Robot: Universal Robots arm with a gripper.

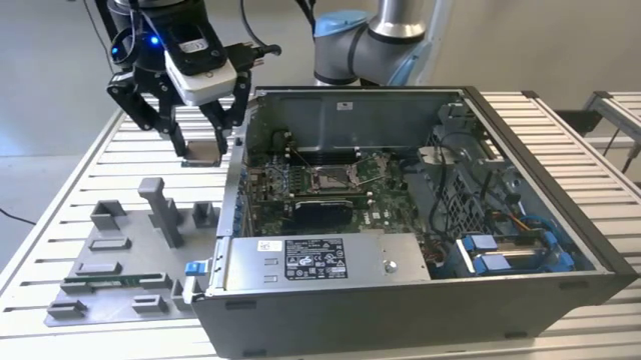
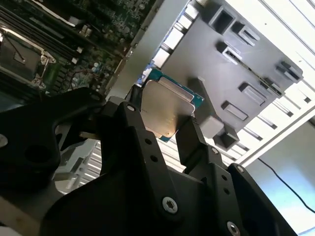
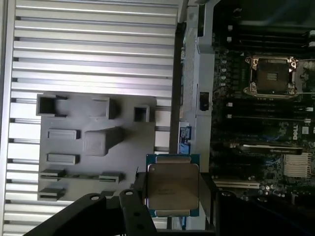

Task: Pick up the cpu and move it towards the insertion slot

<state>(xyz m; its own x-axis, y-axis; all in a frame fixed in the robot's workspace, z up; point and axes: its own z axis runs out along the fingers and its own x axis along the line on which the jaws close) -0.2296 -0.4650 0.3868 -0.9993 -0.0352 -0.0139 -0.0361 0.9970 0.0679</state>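
Note:
My gripper (image 1: 203, 147) hangs above the slatted table just outside the computer case (image 1: 401, 225), at the exterior view's left, and is shut on the cpu (image 1: 203, 152). In both wrist views the cpu (image 3: 172, 185) (image 2: 167, 110) shows as a silvery square with a green rim, clamped between the black fingers (image 2: 189, 142). The insertion slot (image 1: 332, 177) lies on the green board inside the case, to the exterior view's right of the gripper. The same socket with its shiny frame shows in the first wrist view (image 3: 271, 76) and the second wrist view (image 2: 17, 56).
A grey plastic fixture (image 1: 120, 259) with upright posts lies on the table in front of the gripper; a long green stick (image 1: 118, 281) sits in it. The case wall (image 1: 237, 161) stands between gripper and board. Drive bays and cables (image 1: 501, 240) fill the case's right.

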